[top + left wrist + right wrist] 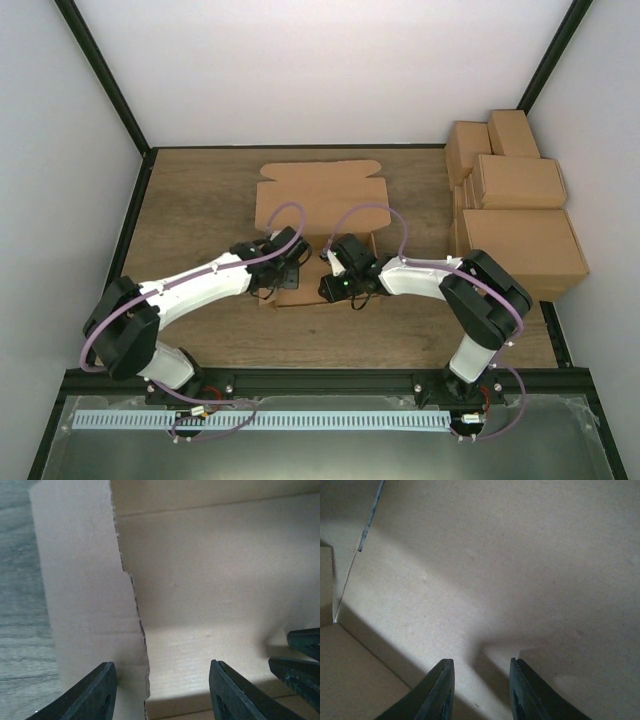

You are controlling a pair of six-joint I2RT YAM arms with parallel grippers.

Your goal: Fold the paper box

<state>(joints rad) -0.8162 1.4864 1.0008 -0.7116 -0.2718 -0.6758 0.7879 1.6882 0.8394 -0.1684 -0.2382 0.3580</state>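
Table [200, 190]; paper box [320, 195] under left pincer [161, 666], right pincer [481, 661].

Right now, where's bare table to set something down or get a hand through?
Widest: bare table left of the paper box, up to the left wall. A strip between box and the stacked cartons, and the near band between the arm bases. Crowded: the right side, and the box's near edge, where left arm and right arm meet.
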